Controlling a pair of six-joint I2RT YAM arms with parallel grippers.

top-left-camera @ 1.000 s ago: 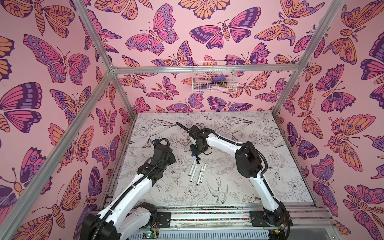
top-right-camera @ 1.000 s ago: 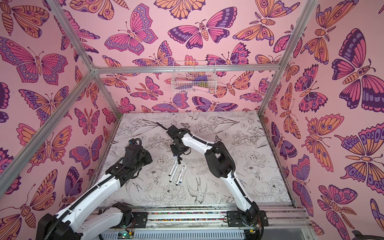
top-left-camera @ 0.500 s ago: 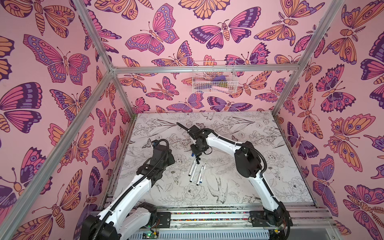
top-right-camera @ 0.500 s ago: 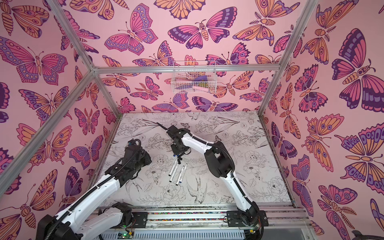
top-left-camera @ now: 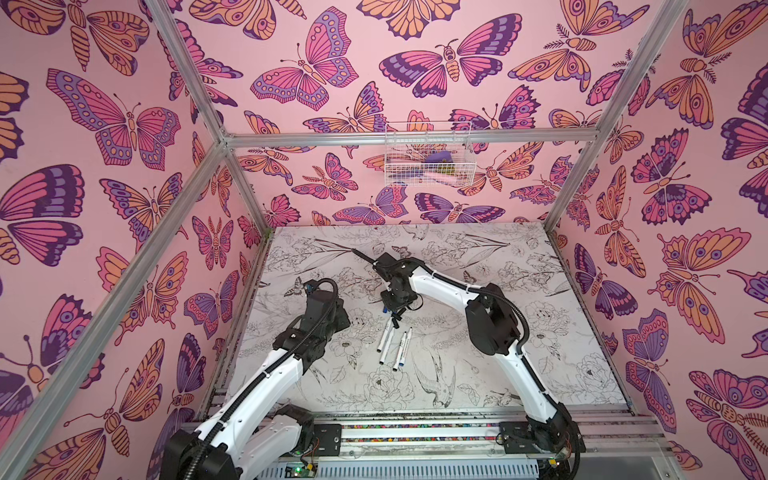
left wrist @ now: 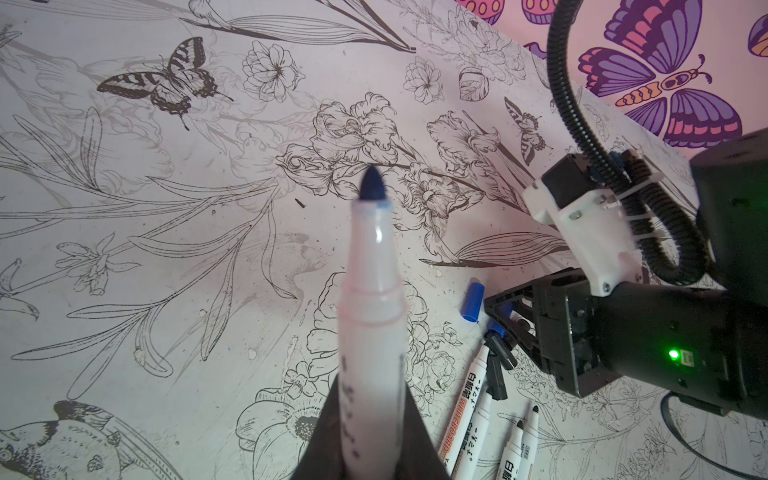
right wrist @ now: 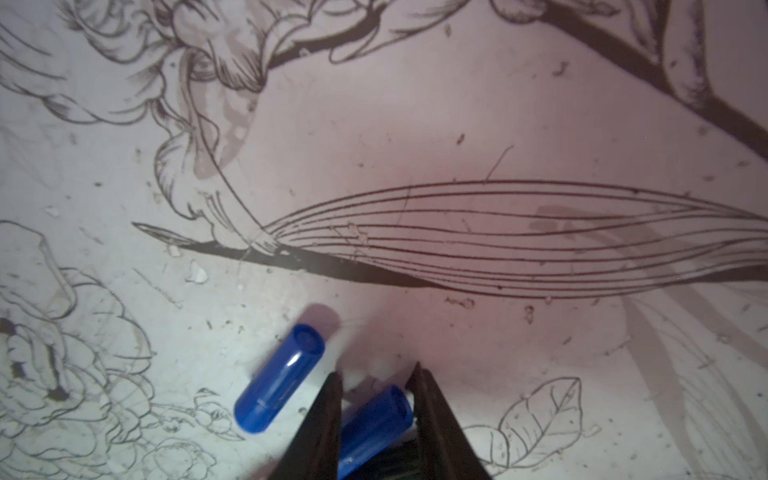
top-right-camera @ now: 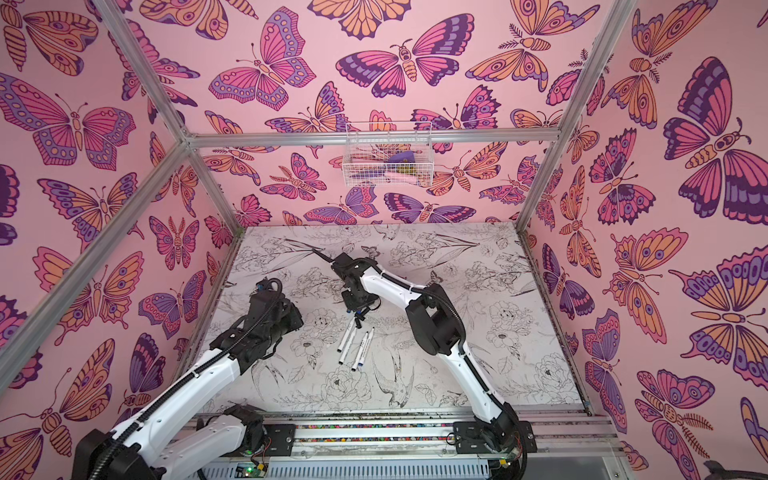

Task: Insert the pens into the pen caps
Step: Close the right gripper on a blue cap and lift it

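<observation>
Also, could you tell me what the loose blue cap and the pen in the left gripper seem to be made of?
The loose blue cap: glossy hard plastic, given its sharp white highlight. The pen in the left gripper: smooth, slightly translucent white plastic barrel with a soft sheen; its dark blue tip looks matte, probably felt.
</observation>
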